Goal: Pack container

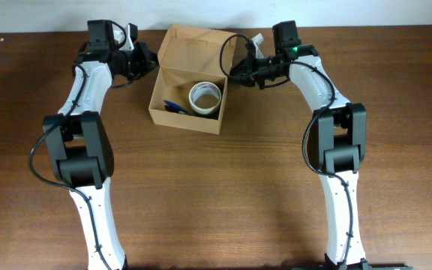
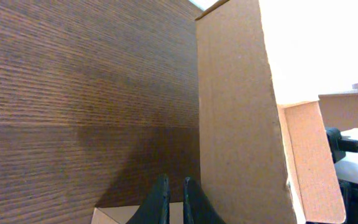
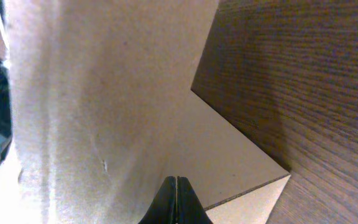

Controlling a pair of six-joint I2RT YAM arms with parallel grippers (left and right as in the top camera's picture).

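Note:
The tan cardboard container [image 1: 184, 120] stands at the back middle of the table with its lid flap [image 1: 193, 46] raised. Inside lie a roll of tape [image 1: 205, 97] and a blue item [image 1: 175, 107]. My left gripper [image 1: 150, 61] is at the lid's left edge. In the left wrist view its fingers [image 2: 173, 186] are almost together with nothing between them, beside a cardboard wall [image 2: 241, 124]. My right gripper [image 1: 235, 73] is at the lid's right edge. In the right wrist view its fingers [image 3: 177, 183] are pressed shut and empty against the cardboard [image 3: 104, 93].
Dark wood table [image 1: 216, 195] spreads out in front of the box. A white wall edge runs along the back of the table [image 1: 36, 15]. Both arms reach up the two sides towards the box.

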